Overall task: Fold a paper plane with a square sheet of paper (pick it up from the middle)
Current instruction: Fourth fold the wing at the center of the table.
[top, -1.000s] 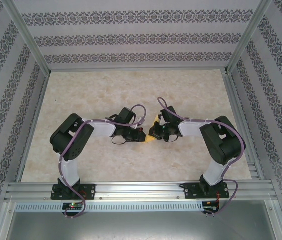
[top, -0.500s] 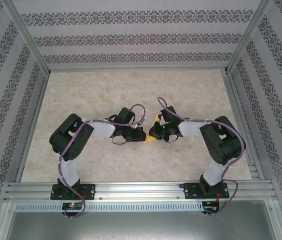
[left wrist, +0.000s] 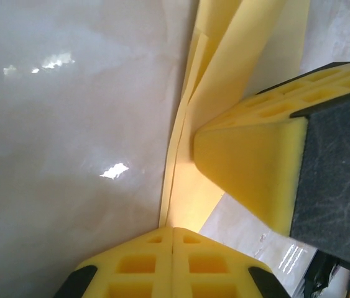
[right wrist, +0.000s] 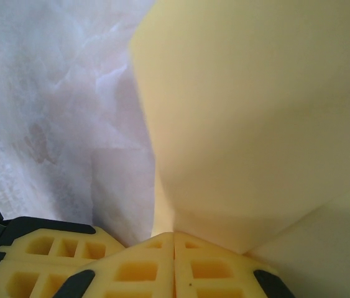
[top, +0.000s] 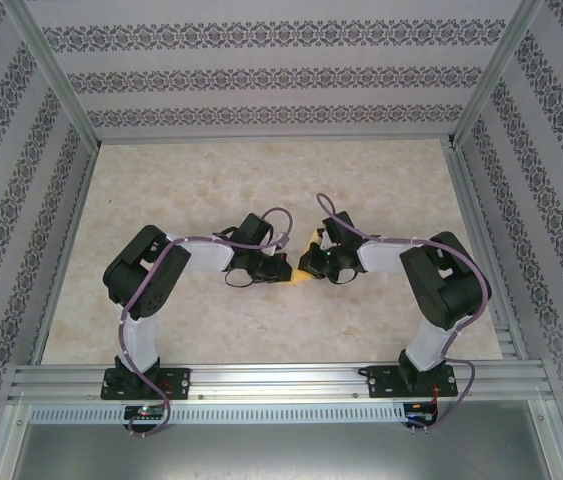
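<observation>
Where the arms meet over the middle of the table [top: 211, 180], the left gripper [left wrist: 172, 234] clamps the edge of the folded paper [left wrist: 230, 68]; the right gripper [right wrist: 174, 237] pinches the same paper from the opposite side, crowding the left one; patterned walls [top: 261, 70] ring the table.

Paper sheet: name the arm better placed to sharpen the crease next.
Left, probably. The left gripper is shut on the paper sheet right at its layered folded edge, so it could slide along it. The right gripper is shut on a broad flap, suited to anchoring.
</observation>
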Robot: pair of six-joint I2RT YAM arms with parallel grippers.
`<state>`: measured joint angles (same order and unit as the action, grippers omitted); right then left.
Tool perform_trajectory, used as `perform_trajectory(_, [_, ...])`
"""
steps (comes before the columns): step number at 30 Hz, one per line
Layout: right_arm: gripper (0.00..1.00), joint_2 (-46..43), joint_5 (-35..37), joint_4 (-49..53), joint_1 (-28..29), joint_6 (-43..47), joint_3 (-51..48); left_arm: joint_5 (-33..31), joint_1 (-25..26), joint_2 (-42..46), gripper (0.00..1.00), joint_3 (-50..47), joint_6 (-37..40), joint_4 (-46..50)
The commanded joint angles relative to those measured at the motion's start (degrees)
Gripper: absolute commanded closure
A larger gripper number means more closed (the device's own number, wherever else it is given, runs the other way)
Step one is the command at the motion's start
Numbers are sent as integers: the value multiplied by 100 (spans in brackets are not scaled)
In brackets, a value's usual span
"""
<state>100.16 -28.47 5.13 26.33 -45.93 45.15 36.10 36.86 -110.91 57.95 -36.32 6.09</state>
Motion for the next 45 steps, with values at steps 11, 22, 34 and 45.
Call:
perform_trajectory(11, [92,-373,663,149,-651,362,-62,-516,58,-321,100,99,292,1048])
perform_trajectory(22, [92,-301,288,-397,-77,198,73,-516,107,-341,100,241,309,1092])
perform_trajectory(34, [92,290,51,-629,-687,445,-146,-533,110,-335,100,215,295,1116])
perform_trajectory(45, [92,894,-398,-933,-1520,708,128,-524,113,-293,100,155,294,1119])
